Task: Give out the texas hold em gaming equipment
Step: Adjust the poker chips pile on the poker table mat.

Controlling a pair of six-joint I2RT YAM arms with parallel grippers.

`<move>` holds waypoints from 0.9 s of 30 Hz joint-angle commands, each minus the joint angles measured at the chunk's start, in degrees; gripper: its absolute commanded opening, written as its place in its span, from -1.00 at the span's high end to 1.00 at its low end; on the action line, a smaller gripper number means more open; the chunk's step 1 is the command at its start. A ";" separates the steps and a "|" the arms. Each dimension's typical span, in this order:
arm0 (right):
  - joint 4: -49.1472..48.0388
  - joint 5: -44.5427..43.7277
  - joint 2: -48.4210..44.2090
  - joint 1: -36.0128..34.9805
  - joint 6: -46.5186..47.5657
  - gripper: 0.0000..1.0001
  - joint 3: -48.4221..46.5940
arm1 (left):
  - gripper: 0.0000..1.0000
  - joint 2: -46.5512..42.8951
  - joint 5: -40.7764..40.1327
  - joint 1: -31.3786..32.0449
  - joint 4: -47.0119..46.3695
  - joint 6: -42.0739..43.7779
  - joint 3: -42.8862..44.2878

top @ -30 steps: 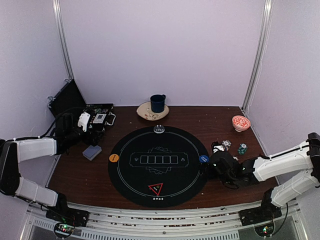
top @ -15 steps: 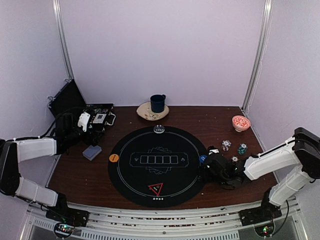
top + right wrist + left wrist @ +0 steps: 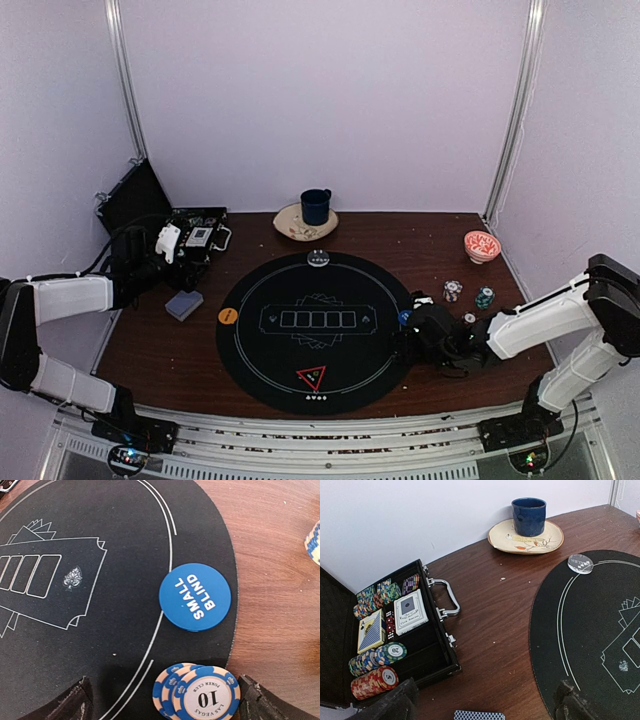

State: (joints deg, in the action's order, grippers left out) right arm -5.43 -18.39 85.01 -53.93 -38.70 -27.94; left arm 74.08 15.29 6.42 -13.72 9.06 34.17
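A black round mat (image 3: 318,332) carries an orange button (image 3: 228,316), a clear-white button (image 3: 318,258), a blue "small blind" button (image 3: 195,596) and a red-edged triangle marker (image 3: 311,378). My right gripper (image 3: 165,705) is open low over the mat's right edge. A short fanned stack of blue-and-cream chips (image 3: 197,692) lies between its fingers, close to the right finger (image 3: 265,705). A blue-backed card deck (image 3: 184,305) lies on the wood left of the mat. My left gripper (image 3: 482,707) hangs open and empty just behind that card deck (image 3: 479,715).
An open black case (image 3: 395,630) with chip rows and card packs sits at the far left. A dark blue mug (image 3: 316,206) stands on a plate at the back. A red-patterned bowl (image 3: 482,245) and loose chip stacks (image 3: 453,291) (image 3: 485,297) lie right of the mat.
My right arm has slid left from the bare wood onto the mat's right edge beside the blue button. The left arm has not moved.
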 commanded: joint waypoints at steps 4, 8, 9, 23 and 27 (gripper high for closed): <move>-0.81 1.44 1.25 -1.34 1.67 -1.00 -1.95 | -0.96 -0.03 0.26 -0.44 -2.28 -0.27 1.53; -0.73 1.14 1.64 -1.52 1.61 -1.00 -2.04 | -0.96 0.05 0.18 -0.45 -2.28 -0.27 1.60; -0.68 1.10 1.77 -1.61 1.59 -1.00 -2.05 | -0.96 0.01 0.18 -0.46 -2.28 -0.27 1.60; 12.33 -6.98 -5.00 -1.83 0.69 -1.00 -9.92 | -0.96 -0.05 0.01 -0.46 -2.20 -0.30 1.60; 20.43 -13.56 -6.04 -0.88 1.57 -1.00 -16.11 | -0.96 -0.38 0.00 -0.44 -2.28 -0.30 1.53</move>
State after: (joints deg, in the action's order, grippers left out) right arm 5.78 -23.33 81.03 -55.53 -37.67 -38.41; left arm 74.08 15.25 6.42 -13.72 9.06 34.17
